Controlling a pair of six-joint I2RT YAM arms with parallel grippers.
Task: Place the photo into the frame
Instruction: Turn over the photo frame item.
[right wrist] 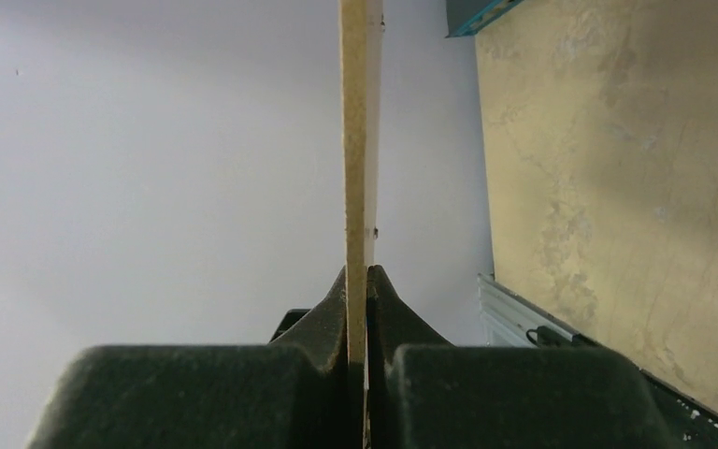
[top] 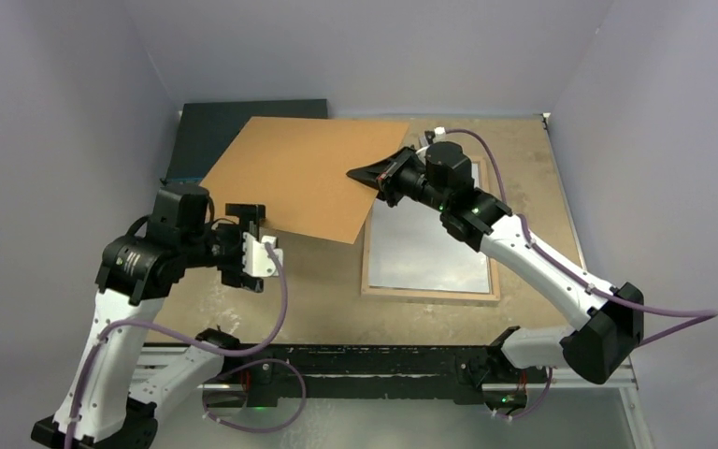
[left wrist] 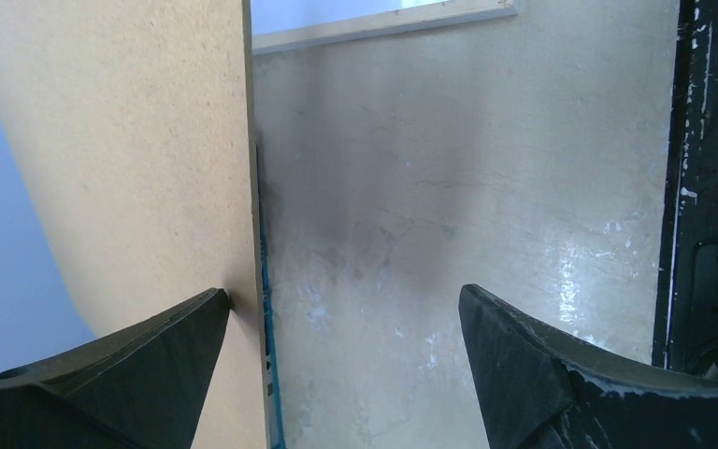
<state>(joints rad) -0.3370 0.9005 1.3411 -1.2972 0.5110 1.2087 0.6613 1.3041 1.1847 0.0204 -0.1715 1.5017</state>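
Observation:
My right gripper (top: pixel 379 175) is shut on the right edge of the plain brown backing board (top: pixel 304 173) and holds it tilted above the table. In the right wrist view the board (right wrist: pixel 359 140) stands edge-on between my shut fingers (right wrist: pixel 363 271), with a thin white sliver against it that I cannot identify. The frame (top: pixel 430 292) lies flat at the right, light wood rim up, its pane reflecting. The photo's image shows nowhere. My left gripper (top: pixel 246 245) is open and empty by the board's near edge; its left finger (left wrist: pixel 150 355) overlaps the board (left wrist: pixel 131 140).
A dark teal flat box (top: pixel 243 122) lies at the back left, partly under the board. A black rail (top: pixel 355 360) runs along the table's near edge. The frame's wood rim (left wrist: pixel 383 23) shows at the top of the left wrist view.

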